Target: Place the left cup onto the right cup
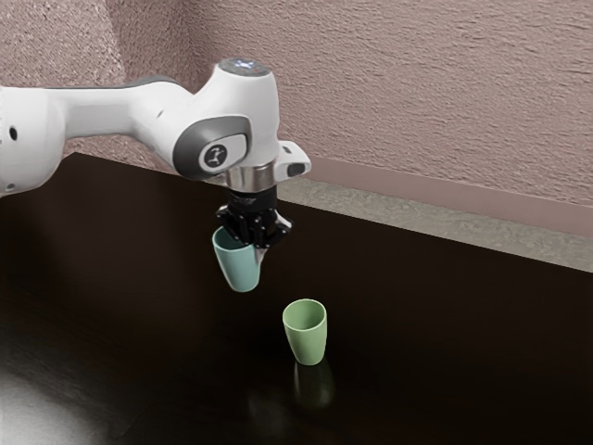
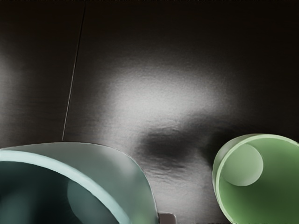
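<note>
A teal cup (image 1: 238,266) hangs in the air above the dark table, tilted, with my gripper (image 1: 252,243) shut on its rim. Its wide rim and inner wall loom large right under the hand as the teal cup (image 2: 70,186) in the wrist view. A light green cup (image 1: 305,330) stands upright on the table, lower and toward the exterior view's right of the held cup. Seen from the hand, the green cup (image 2: 261,179) has its mouth open upward, beside the teal cup and apart from it.
The dark glossy table (image 1: 445,334) stretches out around both cups. A rough pink wall (image 1: 417,83) with a pale floor strip (image 1: 445,222) runs behind the table's far edge.
</note>
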Action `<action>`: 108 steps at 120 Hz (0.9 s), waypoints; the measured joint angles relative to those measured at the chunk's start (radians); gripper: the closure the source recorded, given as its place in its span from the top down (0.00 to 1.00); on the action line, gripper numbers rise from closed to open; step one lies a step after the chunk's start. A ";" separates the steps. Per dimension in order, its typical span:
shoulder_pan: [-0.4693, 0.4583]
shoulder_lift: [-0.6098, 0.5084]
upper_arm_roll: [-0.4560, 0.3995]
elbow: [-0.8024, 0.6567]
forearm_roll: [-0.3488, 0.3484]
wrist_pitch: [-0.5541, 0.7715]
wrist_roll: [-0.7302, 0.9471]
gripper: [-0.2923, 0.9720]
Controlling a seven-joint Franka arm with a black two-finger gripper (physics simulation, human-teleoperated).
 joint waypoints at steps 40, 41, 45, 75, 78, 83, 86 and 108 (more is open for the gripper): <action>-0.001 0.011 -0.050 0.030 0.011 -0.024 -0.026 0.15; -0.001 0.011 -0.051 0.030 0.012 -0.024 -0.027 0.15; -0.001 0.012 -0.055 0.030 0.013 -0.025 -0.031 0.15; -0.001 0.025 -0.090 0.030 0.017 -0.030 -0.060 0.15; -0.001 0.025 -0.093 0.030 0.017 -0.030 -0.063 0.15; -0.002 0.026 -0.096 0.030 0.017 -0.030 -0.068 0.15; -0.002 0.026 -0.098 0.030 0.017 -0.030 -0.071 0.15; -0.001 0.037 -0.116 0.052 0.023 -0.039 -0.092 0.15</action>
